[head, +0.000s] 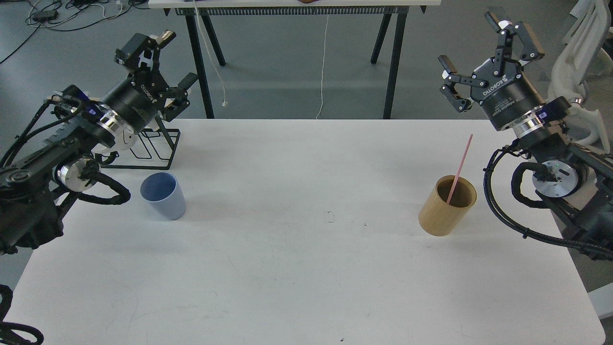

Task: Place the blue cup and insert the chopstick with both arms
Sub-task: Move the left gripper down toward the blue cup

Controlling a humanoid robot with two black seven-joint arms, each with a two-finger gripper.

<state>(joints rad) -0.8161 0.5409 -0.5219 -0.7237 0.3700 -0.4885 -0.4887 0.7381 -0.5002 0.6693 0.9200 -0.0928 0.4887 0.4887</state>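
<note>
The pale-blue cup (163,195) stands upright on the left part of the white table (306,268), empty. The pink chopstick (461,165) leans inside a tan wooden cylinder (447,205) at the right, its upper end sticking out toward the upper right. My left gripper (160,64) hangs open above the table's back-left corner, up and behind the cup, holding nothing. My right gripper (488,55) is open too, raised above and behind the cylinder, apart from the chopstick.
A black wire rack (155,148) sits at the back left of the table, just behind the cup and under my left wrist. Another table on black trestle legs (297,9) stands beyond, with white cords hanging down. A white chair (582,62) is at the far right.
</note>
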